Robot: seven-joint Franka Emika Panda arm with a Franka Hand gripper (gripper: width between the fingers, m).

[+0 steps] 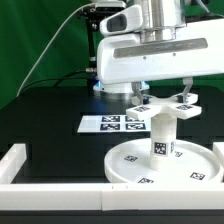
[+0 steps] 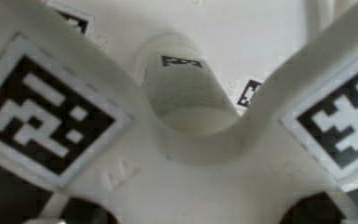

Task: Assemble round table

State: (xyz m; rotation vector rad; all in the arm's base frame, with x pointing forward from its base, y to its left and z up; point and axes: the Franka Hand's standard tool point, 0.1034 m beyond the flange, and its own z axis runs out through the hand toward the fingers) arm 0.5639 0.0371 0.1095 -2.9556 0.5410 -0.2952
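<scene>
In the exterior view, your pincer [image 1: 164,98] is clenched on the small white cross-shaped plastic foot [image 1: 165,108], which lies level at the top of the short white cylindrical leg [image 1: 160,138]. That leg stands upright, long axis vertical, in the hub of the large white rimmed round disc [image 1: 205,160]. The disc lies flat on the black worktop [image 1: 50,110], near side, toward the exterior view's right. Watch the foot: if it goes on tilted or off-centre, it could jam, or twist the leg loose from the hub. In the wrist view, the foot [image 2: 179,150] fills the frame, two tagged arms spreading apart; the fingertips are too dark to make out.
</scene>
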